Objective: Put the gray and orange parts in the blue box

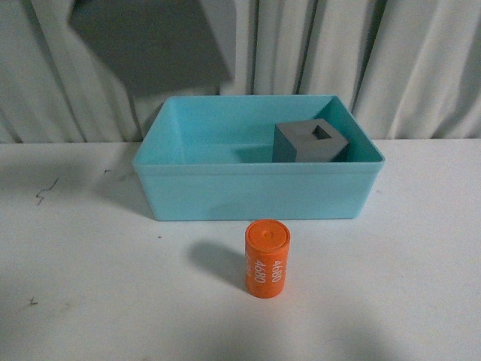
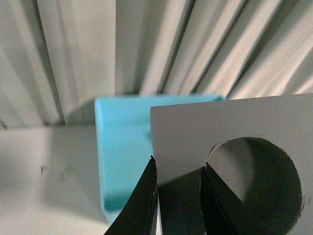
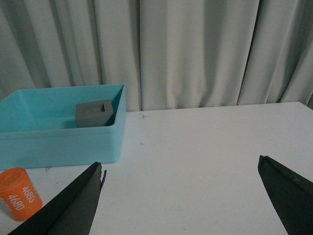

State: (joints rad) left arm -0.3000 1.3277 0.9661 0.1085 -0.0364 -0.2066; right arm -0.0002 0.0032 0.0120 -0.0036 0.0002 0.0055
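The blue box point(image 1: 255, 192) stands at the middle back of the table. The gray cube with the square hole point(image 1: 310, 143) sits inside it at the right. The gray cube with the round recess point(image 1: 150, 45) hangs in the air above the box's far left corner. My left gripper point(image 2: 179, 164) is shut on it, one finger point(image 2: 217, 200) in the recess, one finger point(image 2: 144, 196) outside the wall. The cube point(image 2: 230, 147) is above the box point(image 2: 124, 147). The orange cylinder point(image 1: 267, 259) with white digits stands upright in front of the box. My right gripper point(image 3: 181, 164) is open and empty, right of the cylinder point(image 3: 18, 193).
The white table point(image 1: 421, 263) stretches to both sides of the box. A pale curtain point(image 1: 421, 68) hangs close behind it. In the right wrist view, the box point(image 3: 58, 139) holds the square-hole cube point(image 3: 94, 113).
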